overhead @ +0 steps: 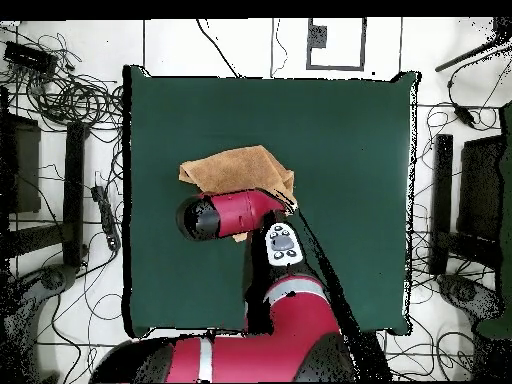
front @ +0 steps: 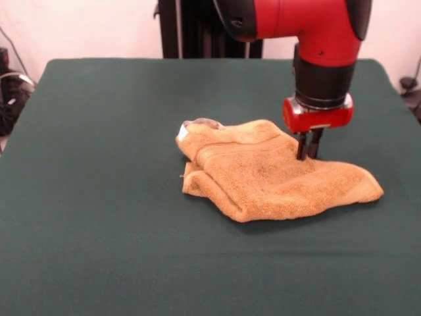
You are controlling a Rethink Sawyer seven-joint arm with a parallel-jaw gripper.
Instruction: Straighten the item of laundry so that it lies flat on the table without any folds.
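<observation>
Because the orange-tan terry towel (front: 270, 172) lies soft and folded at mid-frame on the green desk (front: 99, 197), a loose corner suits gripping; the pincer (front: 308, 153) pinches its upper edge.

towel (front: 276, 181): looped orange-tan terry, rough and matt, a flatter woven band seen | table (front: 99, 197): covered in smooth matt dark green cloth | arm (front: 309, 26): glossy red shell, black sections duller
</observation>
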